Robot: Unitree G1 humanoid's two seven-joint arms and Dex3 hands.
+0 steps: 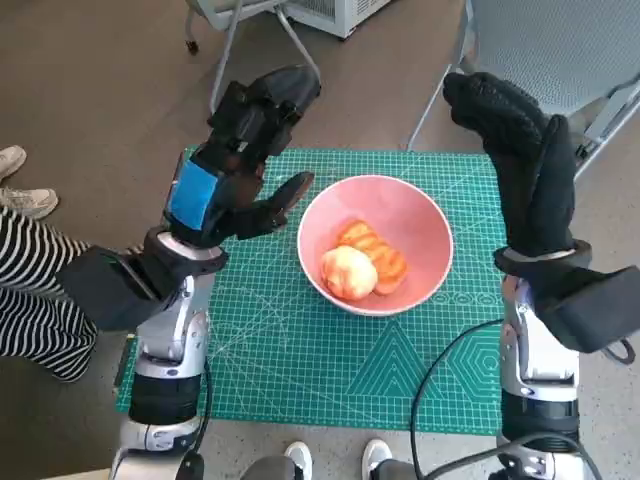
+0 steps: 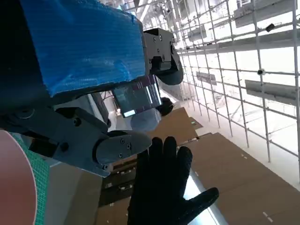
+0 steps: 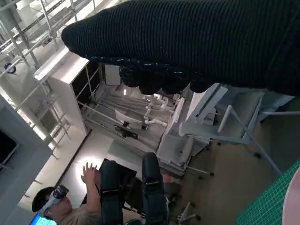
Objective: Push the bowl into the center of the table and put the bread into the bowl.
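Pink bowl [image 1: 376, 243] sits around the middle of the tabletop [image 1: 300, 350], on the green cutting mat [image 1: 260, 330]. Bread [image 1: 362, 262] lies inside the bowl, two pieces touching. Left hand [image 1: 235, 160] is raised just left of the bowl, fingers apart, holding nothing, thumb tip near the rim. Right hand [image 1: 520, 165] is raised to the right of the bowl, fingers stretched out, empty. Person in striped clothing [image 1: 30, 290] at far left, chair [image 1: 560, 50] behind the tabletop.
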